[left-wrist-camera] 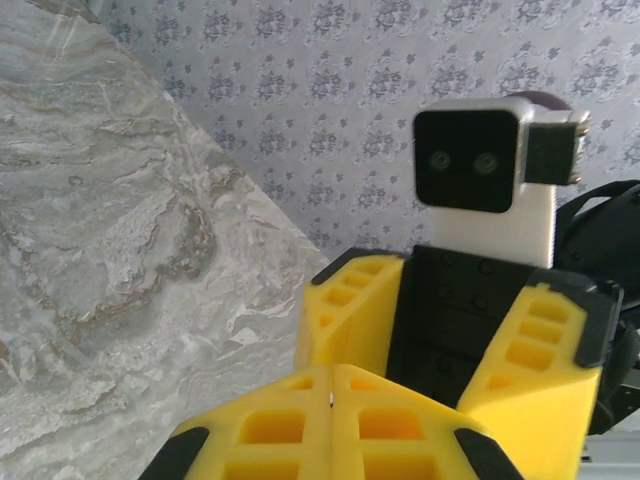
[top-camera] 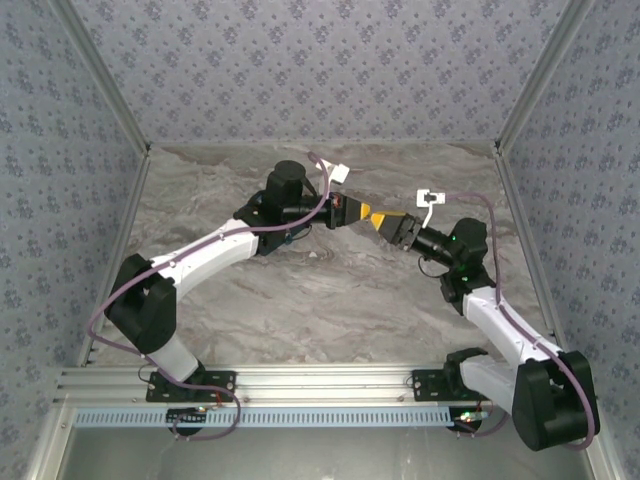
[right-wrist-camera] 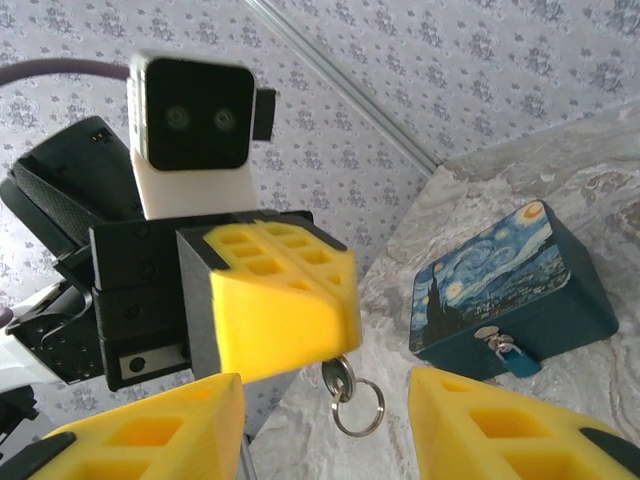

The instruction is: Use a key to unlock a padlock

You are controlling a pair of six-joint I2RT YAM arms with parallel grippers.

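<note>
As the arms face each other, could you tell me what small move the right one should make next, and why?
Probably ease the right gripper forward and close on the key: its fingers stand open either side of it, while the left gripper, shut, holds it with head and ring hanging free.

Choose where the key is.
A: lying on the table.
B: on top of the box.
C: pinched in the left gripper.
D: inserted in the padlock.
C: the right wrist view shows the key poking from the shut left gripper, its ring dangling.
</note>
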